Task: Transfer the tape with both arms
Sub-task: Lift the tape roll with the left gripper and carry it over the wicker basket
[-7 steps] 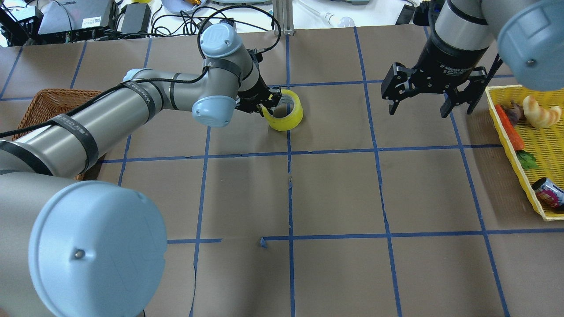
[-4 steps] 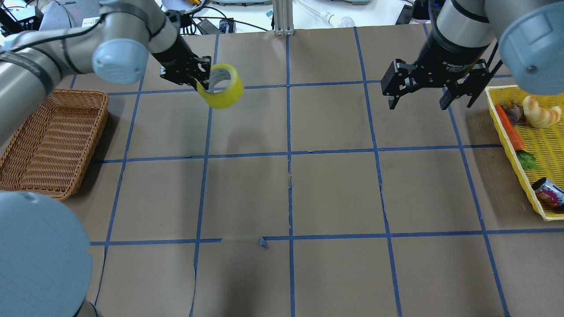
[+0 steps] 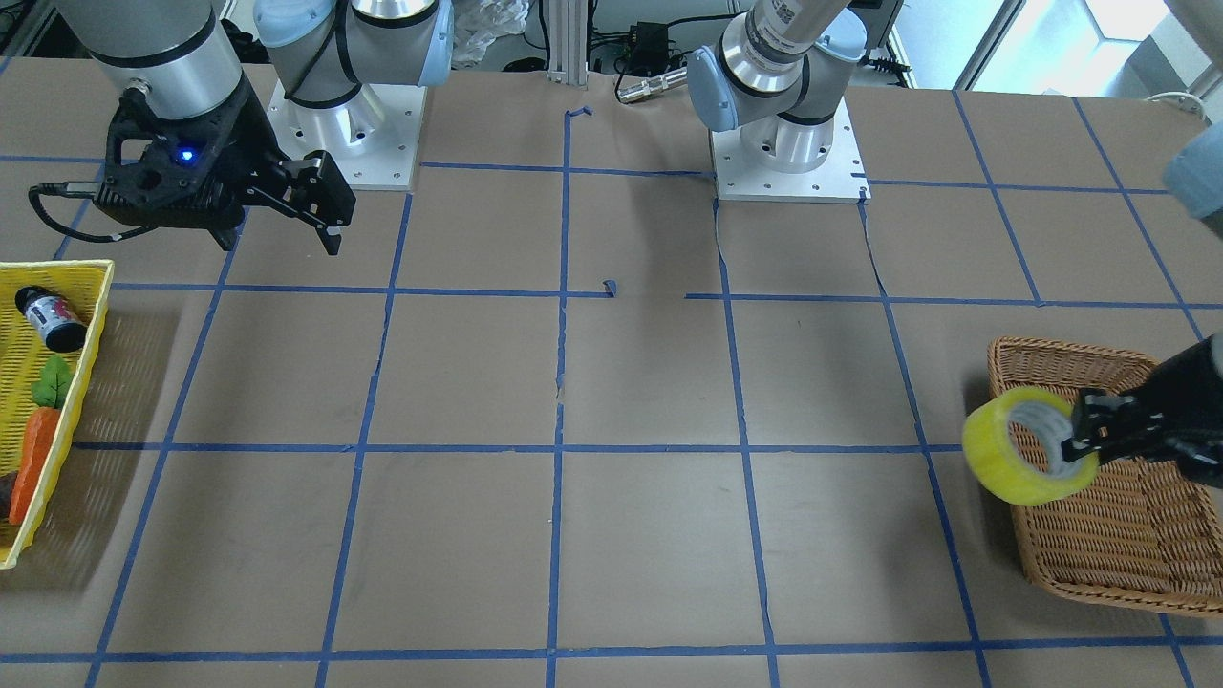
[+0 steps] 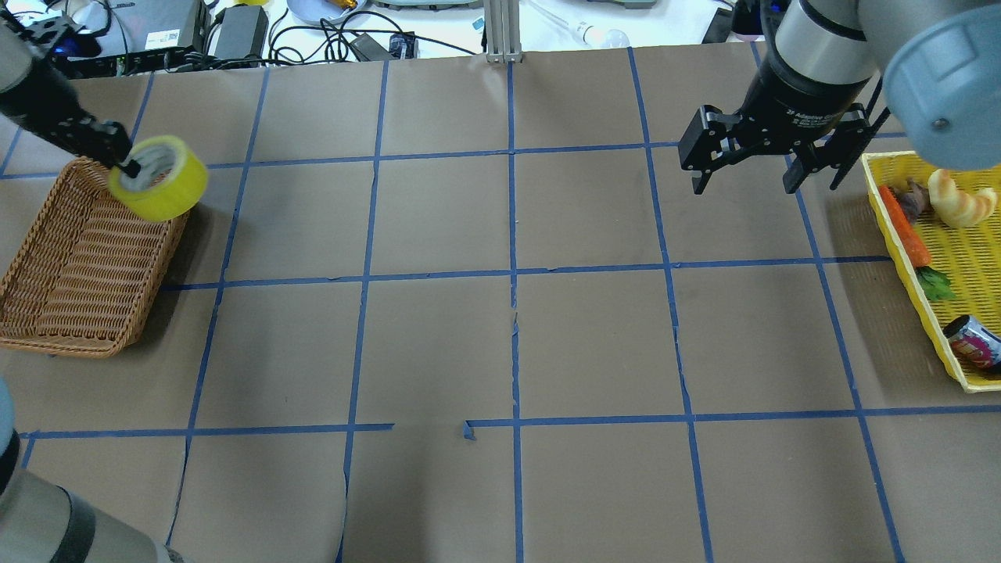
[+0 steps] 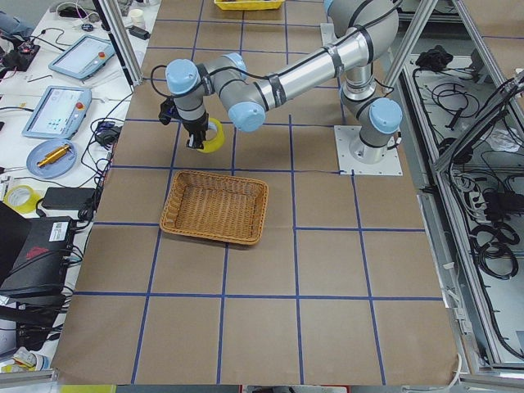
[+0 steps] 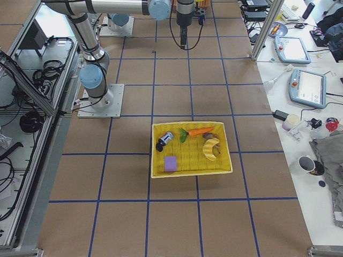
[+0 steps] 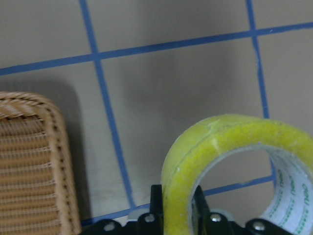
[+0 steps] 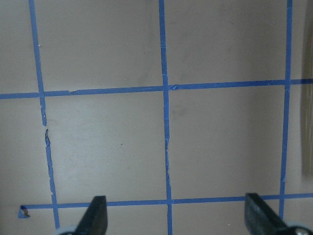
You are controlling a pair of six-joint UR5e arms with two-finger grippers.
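Now the left gripper [image 4: 127, 165] holds the tape [image 4: 160, 180] in the air, jaws clamped across the roll's wall with one finger inside the ring. The roll hangs at a corner of the wicker basket [image 4: 70, 266], seemingly just outside its rim. The right gripper [image 4: 743, 184] hovers well apart above the tabletop [image 4: 594, 336], jaws spread wide, empty. This looks like the carry to the basket. Next probably means centring over the basket, then releasing.
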